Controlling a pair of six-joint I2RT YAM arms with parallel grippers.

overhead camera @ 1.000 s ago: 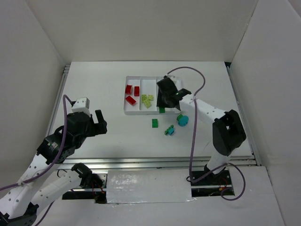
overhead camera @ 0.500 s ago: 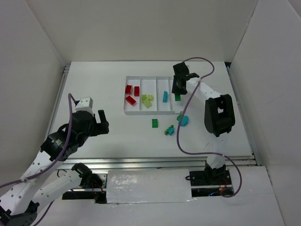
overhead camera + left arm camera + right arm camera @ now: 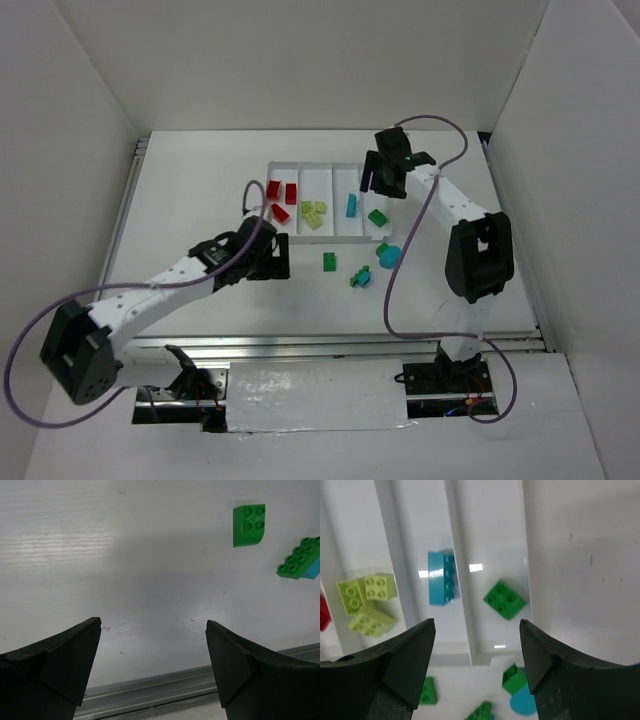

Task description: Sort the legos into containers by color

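The white tray (image 3: pixel 318 180) holds the sorted legos: red bricks (image 3: pixel 280 198) in its left container, pale yellow-green ones (image 3: pixel 313 213) beside them, a cyan brick (image 3: pixel 351 205), and a green brick (image 3: pixel 377 217) in the right container. My right gripper (image 3: pixel 385 175) hangs open and empty over the tray's far right end; its wrist view shows the green brick (image 3: pixel 505 599) lying flat below. My left gripper (image 3: pixel 281 262) is open and empty above the table, left of a loose green brick (image 3: pixel 329 261) (image 3: pixel 248 525).
More loose bricks lie in front of the tray: a green brick stacked on a cyan one (image 3: pixel 360 277) (image 3: pixel 300 560), and a round cyan piece (image 3: pixel 389 257) with a green brick (image 3: pixel 381 248) against it. A metal rail (image 3: pixel 150 687) runs along the table's near edge.
My right gripper has opened and let go of the green brick, which now lies in the right container. My left arm has swung out over the table toward the loose bricks.
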